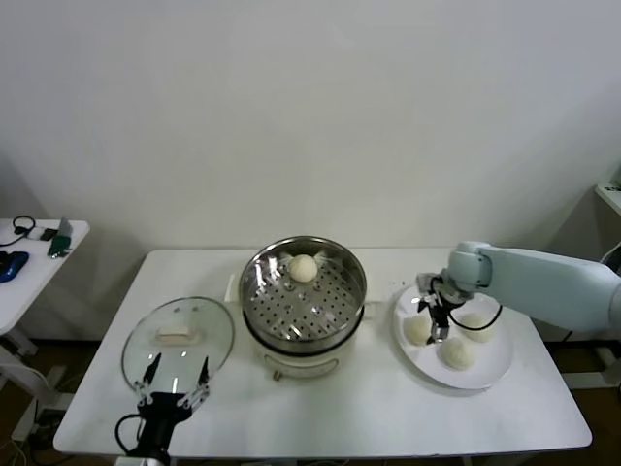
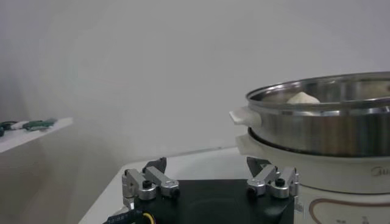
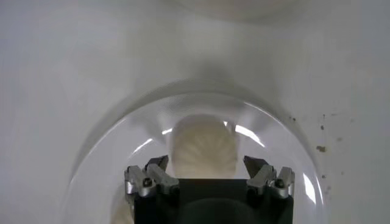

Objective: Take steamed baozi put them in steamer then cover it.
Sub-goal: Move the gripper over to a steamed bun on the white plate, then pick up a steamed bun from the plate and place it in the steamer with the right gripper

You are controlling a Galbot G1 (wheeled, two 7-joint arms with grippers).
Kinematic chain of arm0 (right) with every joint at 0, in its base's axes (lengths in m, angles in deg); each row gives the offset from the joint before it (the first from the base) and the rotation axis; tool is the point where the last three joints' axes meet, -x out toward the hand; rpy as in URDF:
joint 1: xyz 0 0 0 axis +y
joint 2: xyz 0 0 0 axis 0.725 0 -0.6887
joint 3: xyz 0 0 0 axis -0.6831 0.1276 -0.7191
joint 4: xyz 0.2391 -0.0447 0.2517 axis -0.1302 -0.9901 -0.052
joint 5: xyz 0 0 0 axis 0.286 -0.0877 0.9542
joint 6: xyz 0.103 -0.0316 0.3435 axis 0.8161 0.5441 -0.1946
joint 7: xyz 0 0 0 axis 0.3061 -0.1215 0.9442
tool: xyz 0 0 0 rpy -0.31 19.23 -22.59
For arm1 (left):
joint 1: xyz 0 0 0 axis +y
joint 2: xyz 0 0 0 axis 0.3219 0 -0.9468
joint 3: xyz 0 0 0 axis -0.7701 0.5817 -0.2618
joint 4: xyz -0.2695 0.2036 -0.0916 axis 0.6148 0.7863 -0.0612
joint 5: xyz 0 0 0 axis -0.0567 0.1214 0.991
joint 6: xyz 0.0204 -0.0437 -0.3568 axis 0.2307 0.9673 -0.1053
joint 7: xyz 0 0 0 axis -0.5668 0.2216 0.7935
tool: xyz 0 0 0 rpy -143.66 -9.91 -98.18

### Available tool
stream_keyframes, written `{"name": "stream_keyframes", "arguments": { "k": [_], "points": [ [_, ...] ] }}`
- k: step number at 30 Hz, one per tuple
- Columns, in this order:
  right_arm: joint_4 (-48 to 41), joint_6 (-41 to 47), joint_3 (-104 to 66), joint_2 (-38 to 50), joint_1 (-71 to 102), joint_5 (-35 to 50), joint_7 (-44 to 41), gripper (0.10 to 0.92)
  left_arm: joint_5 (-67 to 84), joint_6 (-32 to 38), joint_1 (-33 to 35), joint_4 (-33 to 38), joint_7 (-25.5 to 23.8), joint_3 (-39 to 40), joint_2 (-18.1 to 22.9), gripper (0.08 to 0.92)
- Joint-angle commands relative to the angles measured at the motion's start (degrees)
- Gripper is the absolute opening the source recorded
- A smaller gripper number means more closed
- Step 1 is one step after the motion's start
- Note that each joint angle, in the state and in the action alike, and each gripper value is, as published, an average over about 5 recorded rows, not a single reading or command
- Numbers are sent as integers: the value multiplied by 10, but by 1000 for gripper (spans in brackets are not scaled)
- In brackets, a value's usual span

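White table (image 1: pixel 369 408), plate (image 1: pixel 490 369) at right of frame, right gripper (image 1: pixel 434 320) spread wide over a baozi (image 1: pixel 417 331), left gripper (image 1: pixel 175 381) open lower left beside cover (image 1: pixel 178 342)

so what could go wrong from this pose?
1. The right end effector is open over a baozi on the plate, with two more buns close by; a finger could nudge one.
2. The steamer holds one bun at its far side; the next drop could bump it.
3. The cover lies near the table edge by the left end effector.
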Motion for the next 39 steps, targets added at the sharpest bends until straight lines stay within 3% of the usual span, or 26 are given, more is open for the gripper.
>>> {"name": "stream_keyframes", "arguments": {
  "k": [1,6,12,19,28,34,39],
  "points": [
    [-20,4,-28,-10,30,-5,5,781,0,2,2,2,1,0,-1,823],
    [-17,3,-21,-10,21,-1,-1,687,0,3,4,4,2,1,-1,823],
    [-6,4,-13,-7,4,5,-8,630,0,4,8,7,5,3,0,823],
    [6,-9,31,-1,-64,19,-30,620,0,4,8,11,6,3,2,823],
    [56,-48,155,-3,-315,90,-92,621,1,1,3,16,6,4,1,823],
    [100,-48,160,-48,-469,185,-116,627,1,-4,-11,15,3,9,-1,823],
    [143,-16,109,-116,-501,265,-96,628,2,-5,-18,18,2,8,0,823]
  ]
}}
